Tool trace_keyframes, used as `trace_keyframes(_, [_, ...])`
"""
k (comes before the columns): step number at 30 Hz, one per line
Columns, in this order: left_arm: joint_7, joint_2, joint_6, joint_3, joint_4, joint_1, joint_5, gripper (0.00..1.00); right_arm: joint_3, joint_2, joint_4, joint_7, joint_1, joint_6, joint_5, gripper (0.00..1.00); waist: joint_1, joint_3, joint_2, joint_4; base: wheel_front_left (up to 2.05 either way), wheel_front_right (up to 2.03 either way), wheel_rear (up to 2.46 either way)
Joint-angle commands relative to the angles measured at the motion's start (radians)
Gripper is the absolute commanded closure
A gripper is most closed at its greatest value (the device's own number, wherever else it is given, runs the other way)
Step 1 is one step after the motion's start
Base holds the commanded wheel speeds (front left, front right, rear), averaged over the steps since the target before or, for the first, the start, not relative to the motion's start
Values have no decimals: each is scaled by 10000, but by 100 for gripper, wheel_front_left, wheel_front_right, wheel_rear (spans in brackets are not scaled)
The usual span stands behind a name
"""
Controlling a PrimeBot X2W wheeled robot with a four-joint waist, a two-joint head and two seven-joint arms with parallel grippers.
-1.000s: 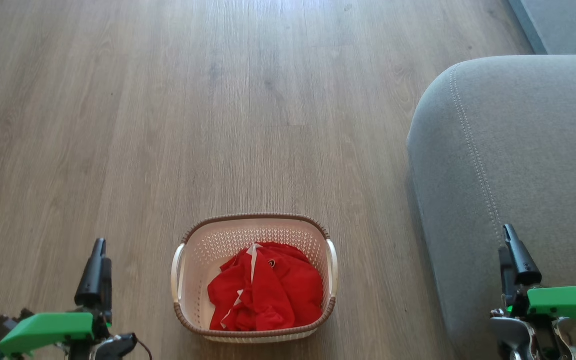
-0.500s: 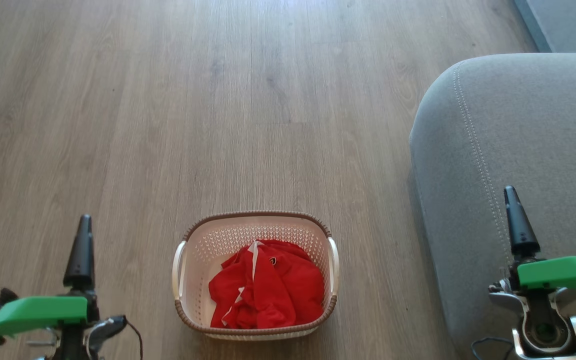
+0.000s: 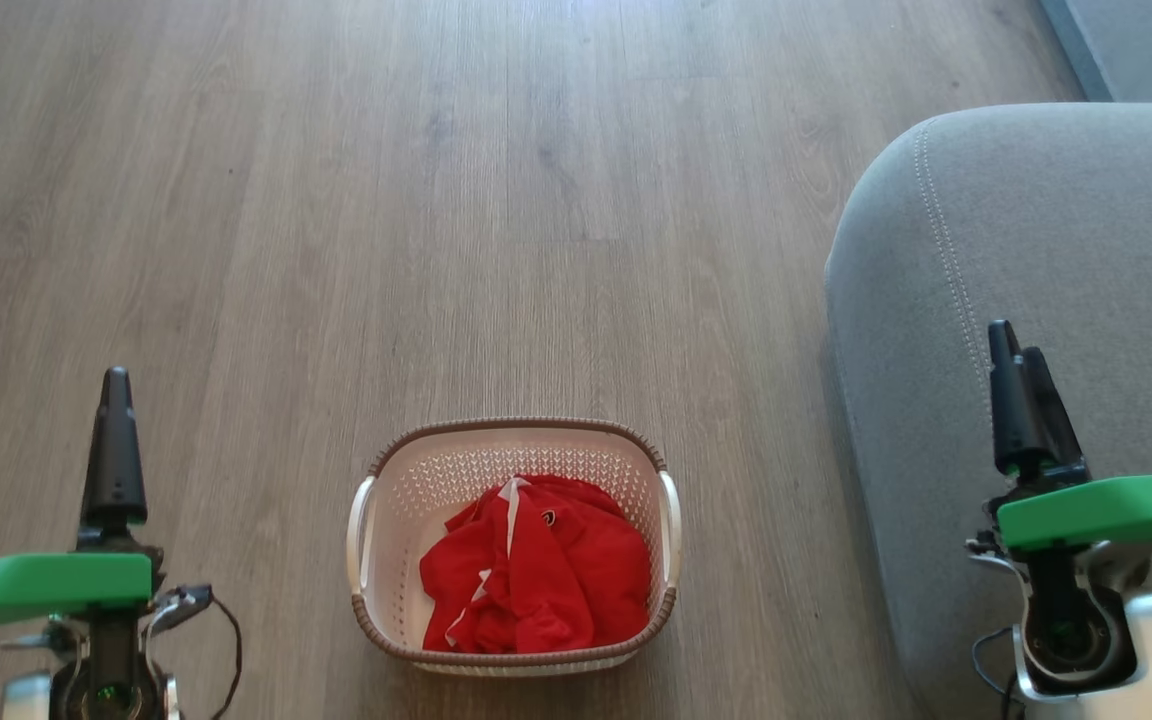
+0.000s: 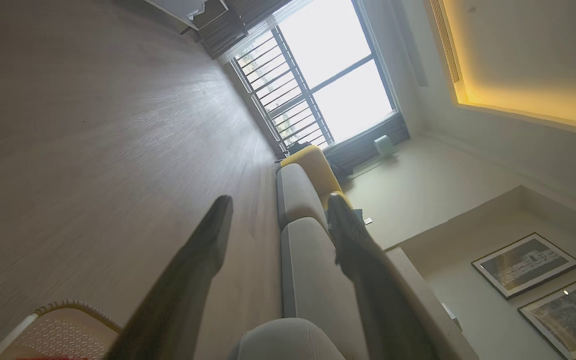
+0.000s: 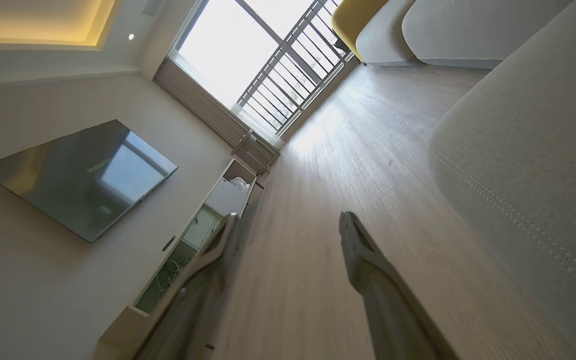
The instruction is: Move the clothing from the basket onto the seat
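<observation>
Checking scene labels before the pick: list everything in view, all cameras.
clothing: one heap, garment count unclear, red with white trim, in the basket
basket: 1, cream with brown rim, on the floor between the grippers
seat: 1, grey, right of the basket
floor: 1, grey-brown wood
window: 1, bright, barred, far end of the room
cushion: 1, yellow, far end of the sofa
TV: 1, dark, on the wall
cabinet: 1, pale, below the TV
framed pictures: 2, dark frames, wall behind the sofa
left gripper: 1, dark fingers, open, lower left
right gripper: 1, dark fingers, open, over the seat, lower right
</observation>
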Motion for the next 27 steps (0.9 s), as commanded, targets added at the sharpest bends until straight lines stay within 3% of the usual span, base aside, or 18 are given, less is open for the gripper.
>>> trace_keyframes(1, [-145,95,21,249,-549,-605,370,0,163,-85,-513,-128,-636,0,-392,0,0,4,0,-7,0,0,0])
trace_keyframes(13, [-472,108,801,-570,-1535,-515,2615,0,766,-98,-1028,-454,-859,0,-2456,0,-1,70,0,-38,0,0,0])
trace_keyframes(27, [-917,148,1727,-2369,-2278,-487,6435,0,1285,-115,-1006,-898,-995,0,-4769,0,-1,138,0,-11,0,0,0])
